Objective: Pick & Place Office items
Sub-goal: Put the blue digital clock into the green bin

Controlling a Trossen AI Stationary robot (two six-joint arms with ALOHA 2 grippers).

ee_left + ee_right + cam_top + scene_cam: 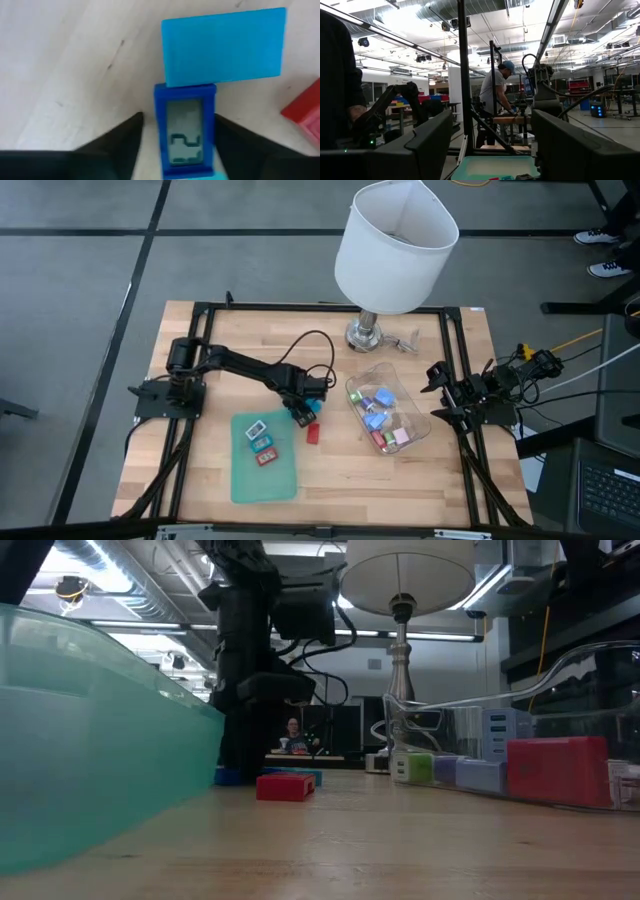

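Note:
My left gripper (303, 414) is down at the table between the green tray (240, 480) and the clear tub (420, 430). It is open, and its two dark fingers (120, 147) stand on either side of a small dark blue piece with a grey screen (185, 125) that lies flat on the wood. A light blue piece (223, 47) lies just beyond it, and a red piece (312, 433) beside it. Three small pieces (261, 443) lie on the tray, and several more (380, 415) in the tub. My right gripper (438, 395) waits open at the table's right edge.
A lamp with a white shade (395, 245) stands on a metal foot (365, 335) at the table's far edge, just behind the tub. A black frame (455, 360) rails the table's sides. Bare wood (380, 480) lies near the front edge. A person (495, 100) works far behind.

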